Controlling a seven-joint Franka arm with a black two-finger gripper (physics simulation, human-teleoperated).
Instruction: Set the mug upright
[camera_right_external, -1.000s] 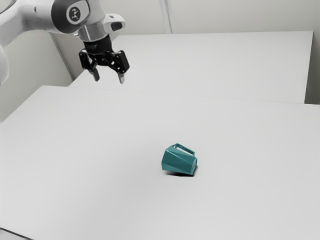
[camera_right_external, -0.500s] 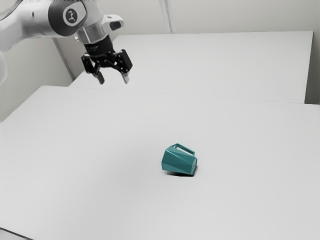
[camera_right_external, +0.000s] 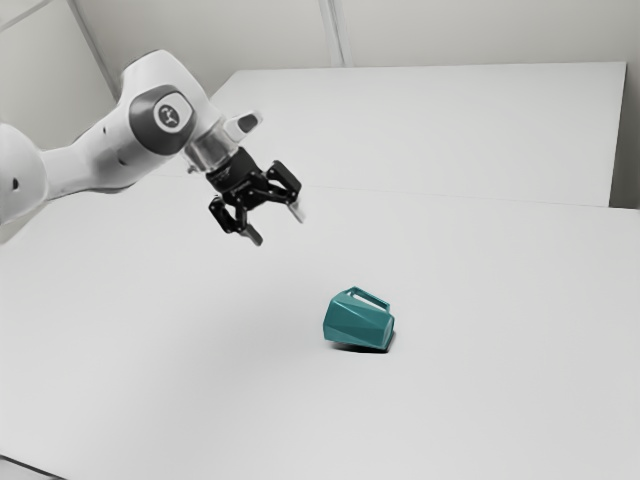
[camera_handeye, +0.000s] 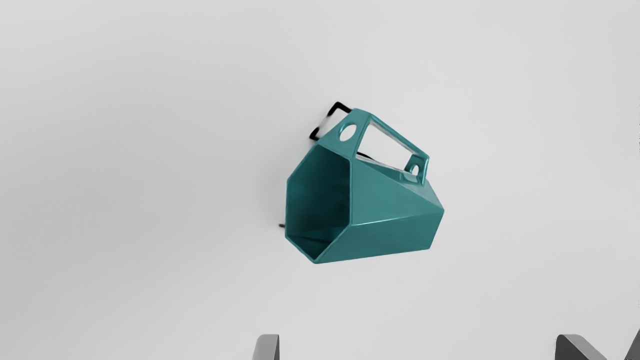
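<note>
My gripper (camera_right_external: 279, 228) hangs above the table, tilted, up and toward the exterior view's left from the mug. Its fingers stand wide apart with nothing between them. The teal faceted mug (camera_right_external: 357, 323) lies on its side on the table, handle uppermost, base toward the exterior view's right. In the wrist view the mug (camera_handeye: 390, 215) shows its dark open mouth and its handle with the window-like gap; the fingertips of my gripper (camera_handeye: 417, 347) are apart and clear of it.
The white table (camera_right_external: 200, 370) spreads around the mug. Behind it stands a pale raised surface (camera_right_external: 430, 130), and a thin dark line (camera_right_external: 30, 467) runs at the near left corner of the exterior view.
My arm has swung down and toward the exterior view's right, bringing the tilted gripper closer to the mug. The mug lies as before.
</note>
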